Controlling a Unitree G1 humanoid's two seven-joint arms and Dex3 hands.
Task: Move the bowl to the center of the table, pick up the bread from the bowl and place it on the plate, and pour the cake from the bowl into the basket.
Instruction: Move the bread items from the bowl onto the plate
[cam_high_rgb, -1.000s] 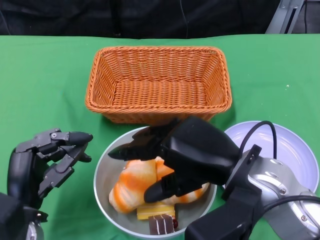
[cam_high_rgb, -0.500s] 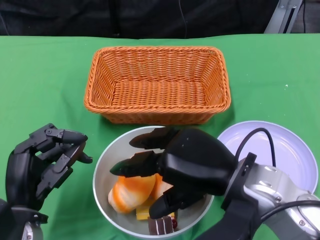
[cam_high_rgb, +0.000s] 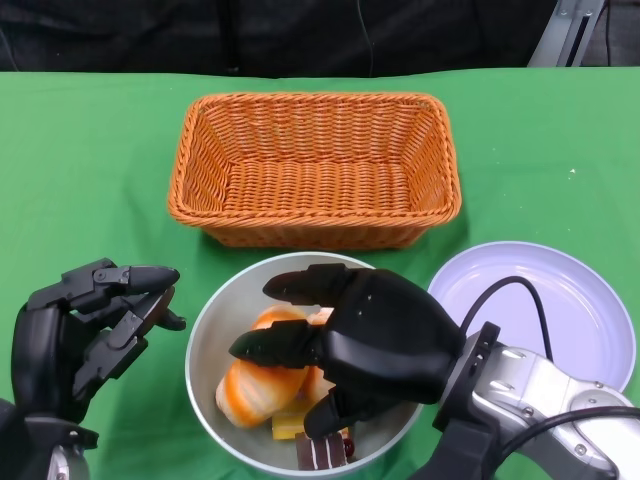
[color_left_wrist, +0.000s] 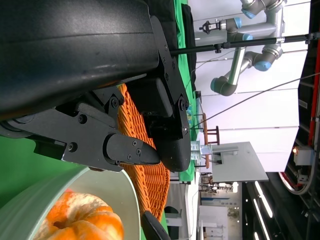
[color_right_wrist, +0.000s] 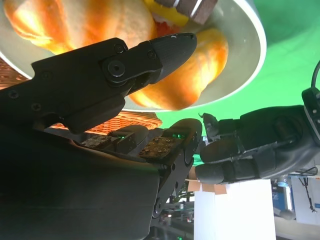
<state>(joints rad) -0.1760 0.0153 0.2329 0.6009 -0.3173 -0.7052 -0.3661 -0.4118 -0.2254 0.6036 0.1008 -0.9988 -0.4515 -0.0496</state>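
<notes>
Bowl (cam_high_rgb: 205, 335) is serving as the landmark: one round pale grey-green vessel sitting on the green tablecloth (cam_high_rgb: 90, 180), at the near edge of the head view. Inside it two pieces of bread (cam_high_rgb: 262, 385) are lying, glossy orange-and-cream, plump and rounded, pressed against each other. Near the bowl's closest rim one cake (cam_high_rgb: 322, 451) is resting, a small block with a dark brown striped top, with a yellow slab just beside it that I cannot tell apart from it for certain. One basket (cam_high_rgb: 315, 165), rectangular, woven of orange wicker, is standing just beyond the bowl and holding nothing. One plate (cam_high_rgb: 560, 300), round, smooth and pale lilac, is lying just to the right of the bowl.

Two hands are showing. The right hand (cam_high_rgb: 375, 340) is reaching into the bowl from the near right, its black shell hanging over the bread, fingers spread and curving down around the loaves; in the right wrist view one fingertip (color_right_wrist: 172, 47) is lying against the bread's surface, but whether the hand is actually gripping a loaf cannot be told. The left hand (cam_high_rgb: 85, 330) is hovering just to the left of the bowl, apart from its rim, fingers closed and loosely curled toward it, holding nothing.
</notes>
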